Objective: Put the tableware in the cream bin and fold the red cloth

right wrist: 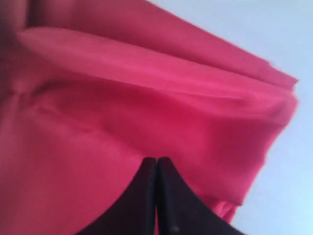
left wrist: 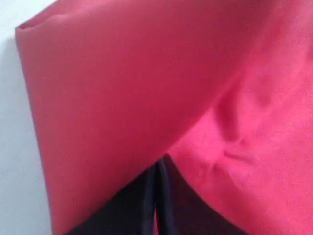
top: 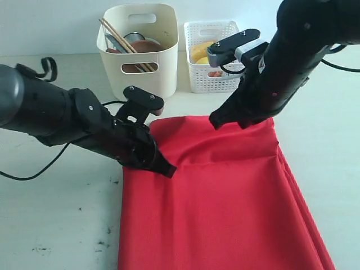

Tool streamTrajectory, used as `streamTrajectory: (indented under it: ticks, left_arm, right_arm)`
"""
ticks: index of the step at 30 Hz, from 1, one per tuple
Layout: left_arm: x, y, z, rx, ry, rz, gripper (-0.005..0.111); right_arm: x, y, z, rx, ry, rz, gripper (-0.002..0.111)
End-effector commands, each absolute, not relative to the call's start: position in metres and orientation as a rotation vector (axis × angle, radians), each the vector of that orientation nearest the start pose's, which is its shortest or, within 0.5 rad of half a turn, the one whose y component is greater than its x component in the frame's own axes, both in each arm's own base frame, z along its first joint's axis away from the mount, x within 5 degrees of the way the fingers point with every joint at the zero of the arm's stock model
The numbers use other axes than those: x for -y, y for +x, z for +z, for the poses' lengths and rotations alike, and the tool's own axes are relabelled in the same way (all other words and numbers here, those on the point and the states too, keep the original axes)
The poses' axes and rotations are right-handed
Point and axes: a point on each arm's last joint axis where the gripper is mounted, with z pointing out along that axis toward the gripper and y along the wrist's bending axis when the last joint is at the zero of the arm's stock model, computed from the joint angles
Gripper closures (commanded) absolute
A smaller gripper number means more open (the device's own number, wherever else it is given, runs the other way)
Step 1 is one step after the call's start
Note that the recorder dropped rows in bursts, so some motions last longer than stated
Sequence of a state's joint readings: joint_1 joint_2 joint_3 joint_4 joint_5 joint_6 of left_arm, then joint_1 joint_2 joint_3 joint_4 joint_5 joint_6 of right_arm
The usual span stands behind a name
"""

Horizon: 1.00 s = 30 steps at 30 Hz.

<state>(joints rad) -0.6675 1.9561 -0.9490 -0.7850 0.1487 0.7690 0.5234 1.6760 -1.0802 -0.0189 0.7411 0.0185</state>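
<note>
Spreading across the pale table (top: 56, 225), the large bright red cloth (top: 225, 208) has its left edge dropping straight from the left gripper (top: 167, 169) to the bottom of the exterior view, and its right edge slanting out toward the lower right corner. Bare tabletop lies open on both sides of it. Behind its far edge, and apart from it, stand the tall cream plastic bin (top: 140, 70) and, just beside that, the white lattice basket (top: 198, 76).

The cloth's near end is cut off by the frame, and its edge trim cannot be made out. The bin's wall hides most of its load; a pair of wooden chopsticks (top: 121, 42), a silver metal pot and part of a round brown plate (top: 147, 45) show above the rim. Both wrist views are blurred.

The left gripper (left wrist: 157, 166) is clenched on the cloth (left wrist: 122, 88) at its far left corner. The right gripper (top: 216, 121) (right wrist: 156, 164) is closed on nothing above the cloth's far right area. The fabric (right wrist: 122, 122) rises in soft folds between them, smooth and creased lengthwise below.
</note>
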Motion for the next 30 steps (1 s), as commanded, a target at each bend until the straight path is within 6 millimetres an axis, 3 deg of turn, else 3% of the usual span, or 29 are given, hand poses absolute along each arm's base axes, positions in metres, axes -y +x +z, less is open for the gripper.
streamTrajectory:
  ticks: [1, 5, 8, 15, 19, 23, 25, 30]
  left_arm:
    - [0.228, 0.298, 0.096, -2.48, 0.849, -0.343, 0.106]
    - [0.214, 0.317, 0.101, -2.469, 0.764, -0.322, 0.106]
    - [0.207, 0.323, 0.102, -2.47, 0.731, -0.315, 0.106]
    - [0.197, 0.329, 0.103, -2.475, 0.699, -0.305, 0.106]
    - [0.182, 0.337, 0.103, -2.489, 0.652, -0.29, 0.106]
    - [0.163, 0.343, 0.105, -2.536, 0.629, -0.309, 0.106]
    - [0.151, 0.345, 0.116, -2.554, 0.597, -0.347, 0.106]
    - [0.125, 0.339, 0.189, -2.409, 0.517, -0.376, 0.106]
  right_arm:
    - [-0.158, 0.254, 0.191, -2.836, -0.772, 0.245, 0.108]
    - [-0.141, 0.228, 0.149, -2.932, -0.783, 0.189, 0.108]
    - [-0.133, 0.215, 0.128, -2.972, -0.77, 0.161, 0.108]
    - [-0.121, 0.204, 0.094, -3.089, -0.779, 0.034, 0.108]
    - [-0.113, 0.199, 0.079, -3.17, -0.777, -0.085, 0.108]
    - [-0.11, 0.2, 0.086, -3.152, -0.785, -0.134, 0.108]
    - [-0.109, 0.202, 0.098, -3.113, -0.748, -0.149, 0.108]
    - [-0.114, 0.214, 0.152, -2.858, -0.612, -0.042, 0.108]
